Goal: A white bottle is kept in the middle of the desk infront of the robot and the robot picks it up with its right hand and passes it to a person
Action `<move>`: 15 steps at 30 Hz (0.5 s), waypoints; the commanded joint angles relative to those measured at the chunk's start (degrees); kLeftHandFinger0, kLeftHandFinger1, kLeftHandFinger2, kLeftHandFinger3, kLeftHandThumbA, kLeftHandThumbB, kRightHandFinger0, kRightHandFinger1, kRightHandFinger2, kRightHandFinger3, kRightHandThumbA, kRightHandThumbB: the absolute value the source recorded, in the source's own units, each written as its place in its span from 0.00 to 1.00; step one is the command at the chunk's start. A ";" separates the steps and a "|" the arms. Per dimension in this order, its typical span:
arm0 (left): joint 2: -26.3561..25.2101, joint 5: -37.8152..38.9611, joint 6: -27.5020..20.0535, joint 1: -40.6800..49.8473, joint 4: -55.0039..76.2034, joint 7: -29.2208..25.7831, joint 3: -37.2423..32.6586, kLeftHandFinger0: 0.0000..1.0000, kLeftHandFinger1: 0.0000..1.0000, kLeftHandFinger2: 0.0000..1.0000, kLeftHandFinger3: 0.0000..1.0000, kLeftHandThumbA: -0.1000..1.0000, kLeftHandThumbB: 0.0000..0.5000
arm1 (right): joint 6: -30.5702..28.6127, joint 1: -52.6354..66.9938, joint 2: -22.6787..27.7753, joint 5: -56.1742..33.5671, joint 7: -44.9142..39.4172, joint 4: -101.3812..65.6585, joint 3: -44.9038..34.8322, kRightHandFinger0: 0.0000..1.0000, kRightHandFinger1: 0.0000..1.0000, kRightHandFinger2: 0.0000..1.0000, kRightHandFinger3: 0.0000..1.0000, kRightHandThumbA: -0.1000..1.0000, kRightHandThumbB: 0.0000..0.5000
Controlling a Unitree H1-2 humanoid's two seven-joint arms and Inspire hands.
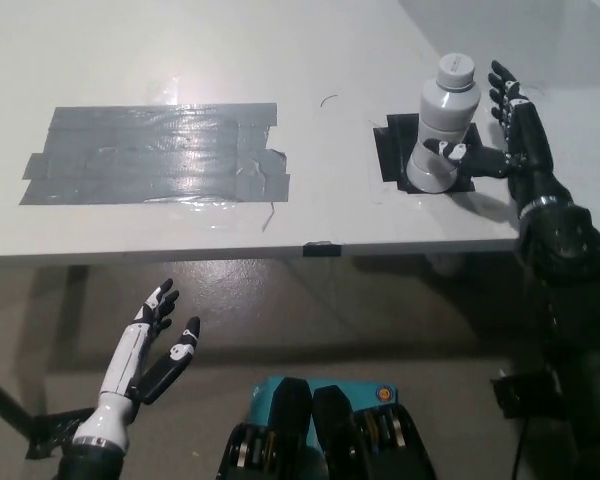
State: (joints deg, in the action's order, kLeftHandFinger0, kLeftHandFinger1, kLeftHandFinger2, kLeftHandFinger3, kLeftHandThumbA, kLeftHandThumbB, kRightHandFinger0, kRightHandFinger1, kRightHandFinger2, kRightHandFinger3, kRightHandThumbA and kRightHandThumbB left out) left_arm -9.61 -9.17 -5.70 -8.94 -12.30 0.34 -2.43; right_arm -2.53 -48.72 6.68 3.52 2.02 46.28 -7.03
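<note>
A white ribbed bottle [443, 127] with a white cap stands upright on a black tape patch [393, 153] at the right of the grey desk. My black right hand [504, 137] is open just to the right of the bottle, fingers spread upward behind it and the thumb reaching across the bottle's lower front, touching or nearly touching it. The bottle still rests on the desk. My white left hand [150, 347] hangs open below the desk's front edge at the lower left.
A large patch of grey duct tape [155, 155] covers the left half of the desk [320, 60]. The desk's front edge [230, 251] runs across the middle of the picture, with floor below it.
</note>
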 commanded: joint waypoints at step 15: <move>-0.78 -0.36 -1.72 -2.49 0.55 -0.32 0.52 1.00 1.00 1.00 1.00 0.58 0.00 | -7.01 -17.32 -1.56 -3.36 -2.68 25.45 0.68 1.00 1.00 1.00 1.00 0.62 0.95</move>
State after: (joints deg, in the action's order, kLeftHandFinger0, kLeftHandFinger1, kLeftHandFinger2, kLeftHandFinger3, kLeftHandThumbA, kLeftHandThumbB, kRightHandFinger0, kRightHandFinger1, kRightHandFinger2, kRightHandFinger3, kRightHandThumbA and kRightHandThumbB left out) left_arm -9.62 -9.25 -5.73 -10.21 -12.43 0.36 -2.34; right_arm -6.32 -60.83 5.59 1.22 0.17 70.46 -6.91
